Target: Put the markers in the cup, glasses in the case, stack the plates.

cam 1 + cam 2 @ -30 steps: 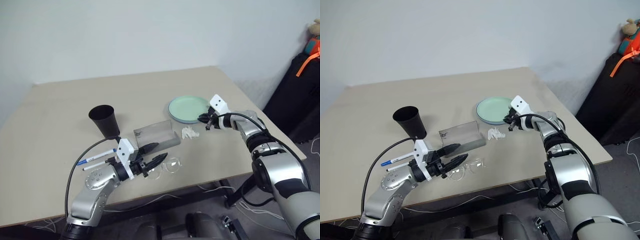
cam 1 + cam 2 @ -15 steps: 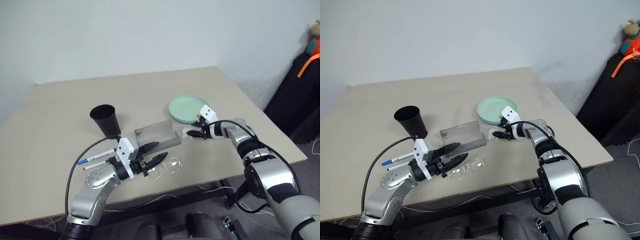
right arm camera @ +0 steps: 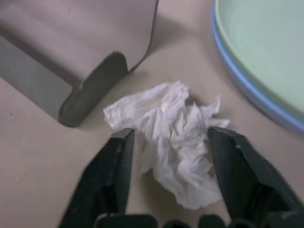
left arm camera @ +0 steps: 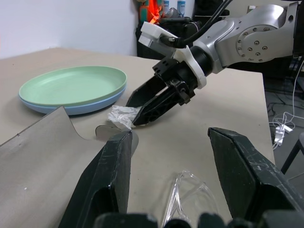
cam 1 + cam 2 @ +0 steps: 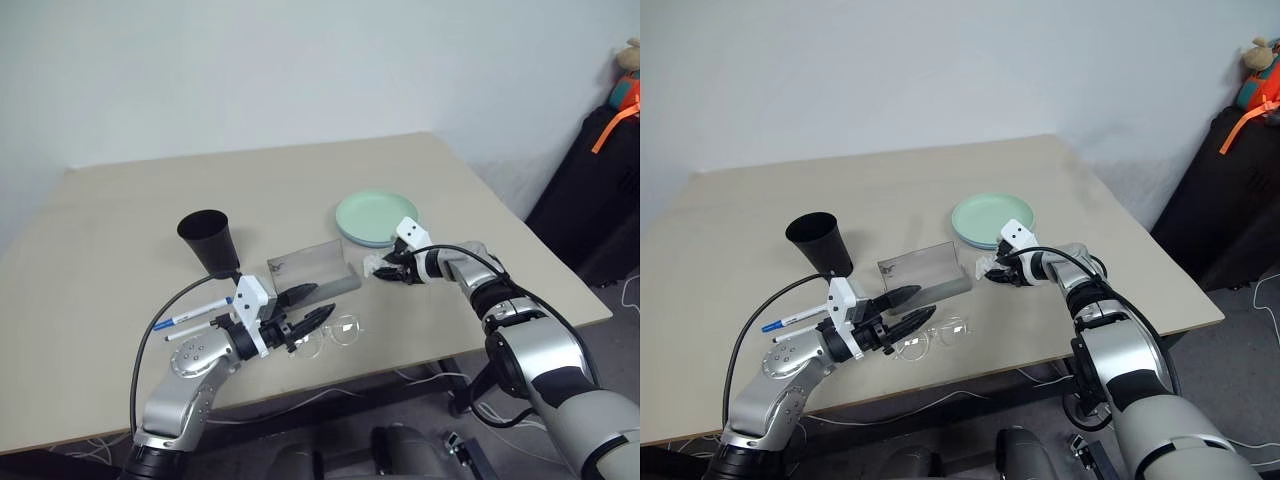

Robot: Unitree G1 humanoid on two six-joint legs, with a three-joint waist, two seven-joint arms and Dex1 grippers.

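Right tool (image 3: 164, 183): spread, straddling the tissue wad (image 3: 166, 137).
Left tool (image 5: 305, 318): spread, empty; glasses (image 5: 335, 331) at six o'clock.

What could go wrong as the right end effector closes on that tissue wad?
The tissue wad lies between the plates and the case; the right end effector could nudge either. It may pinch only a loose fold and drop it.
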